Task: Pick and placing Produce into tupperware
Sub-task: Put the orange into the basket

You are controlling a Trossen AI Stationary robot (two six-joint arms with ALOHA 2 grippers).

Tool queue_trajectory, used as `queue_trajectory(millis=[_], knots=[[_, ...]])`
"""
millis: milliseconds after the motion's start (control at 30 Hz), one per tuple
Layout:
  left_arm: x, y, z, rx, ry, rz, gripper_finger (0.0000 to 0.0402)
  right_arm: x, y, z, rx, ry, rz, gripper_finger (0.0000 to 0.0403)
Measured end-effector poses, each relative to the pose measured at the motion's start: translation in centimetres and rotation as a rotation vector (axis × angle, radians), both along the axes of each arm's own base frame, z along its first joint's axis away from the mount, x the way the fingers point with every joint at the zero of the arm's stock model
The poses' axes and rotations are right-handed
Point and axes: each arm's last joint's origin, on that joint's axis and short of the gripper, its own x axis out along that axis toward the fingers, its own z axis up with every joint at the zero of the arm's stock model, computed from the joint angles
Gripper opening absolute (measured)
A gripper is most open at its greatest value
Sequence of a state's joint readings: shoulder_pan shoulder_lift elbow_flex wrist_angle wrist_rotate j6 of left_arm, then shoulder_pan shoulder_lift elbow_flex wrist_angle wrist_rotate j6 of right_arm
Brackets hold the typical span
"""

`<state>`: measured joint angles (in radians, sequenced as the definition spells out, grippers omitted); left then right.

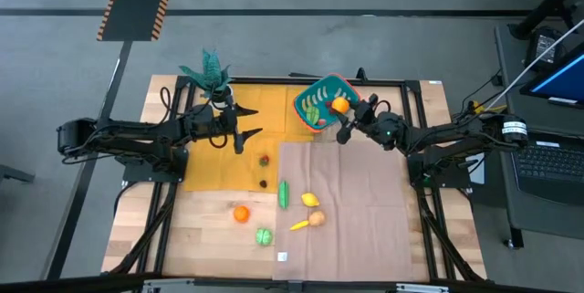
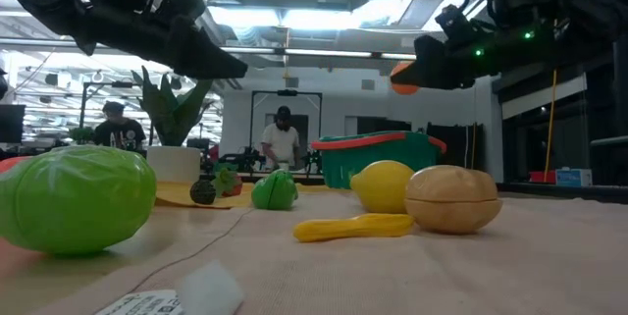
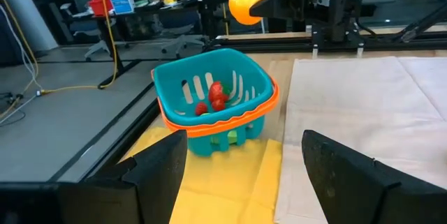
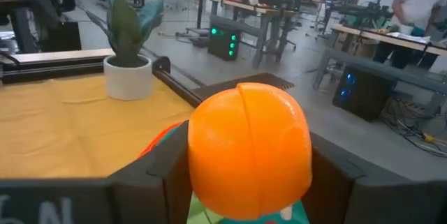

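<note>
The teal tupperware [image 1: 317,103] with an orange-red rim stands at the table's far middle and holds red produce [image 3: 218,97]. My right gripper [image 1: 341,110] is shut on an orange fruit [image 1: 339,105] above the tupperware's right rim. My left gripper [image 1: 250,121] hovers open left of the tupperware, on either side of nothing. More produce lies on the near half of the table: an orange [image 1: 240,213], a green piece [image 1: 264,235], a green cucumber [image 1: 283,193], a lemon [image 1: 309,200], a tan potato [image 1: 317,219] and a yellow piece [image 1: 299,225]. My right gripper pinches the orange fruit by its two opposite sides [image 4: 202,161] between its two fingers [image 4: 150,175]. The fingers reach in about level from the table's right side, and the fruit sits at their free ends [image 3: 262,4]. It is lifted clear, above the tupperware [image 2: 378,155].
A teal plant in a white pot [image 1: 212,78] stands at the far left, behind my left gripper. A yellow cloth [image 1: 214,165] and a tan cloth [image 1: 356,202] cover the table. A red strawberry [image 1: 264,159] and a dark piece [image 1: 263,183] lie mid-table. People show in the room beyond.
</note>
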<state>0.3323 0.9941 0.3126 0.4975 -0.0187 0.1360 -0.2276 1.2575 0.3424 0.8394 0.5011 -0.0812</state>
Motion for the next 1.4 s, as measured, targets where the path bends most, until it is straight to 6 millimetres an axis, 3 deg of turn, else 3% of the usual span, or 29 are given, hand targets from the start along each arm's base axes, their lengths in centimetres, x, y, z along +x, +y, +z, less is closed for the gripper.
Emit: queue_trajectory(millis=[333,567,1033,1400], knots=[[0.0,0.0,0.0,0.004,0.001,0.001,0.0275,2.0,-2.9,2.8,0.160,0.126,0.007,0.0199],[-1.2,-0.4,-2.0,0.022,-0.055,-0.001,0.0275,3.0,-4.9,5.8,0.293,0.222,0.024,0.0199],[-1.9,-0.6,-3.2,0.015,-0.042,-0.001,0.0275,7.3,-9.2,6.4,0.523,0.540,0.045,0.0199],[-2.0,-0.7,-3.7,-0.004,0.004,0.000,0.0275,8.4,-11.4,6.6,0.627,0.632,0.057,0.0199]])
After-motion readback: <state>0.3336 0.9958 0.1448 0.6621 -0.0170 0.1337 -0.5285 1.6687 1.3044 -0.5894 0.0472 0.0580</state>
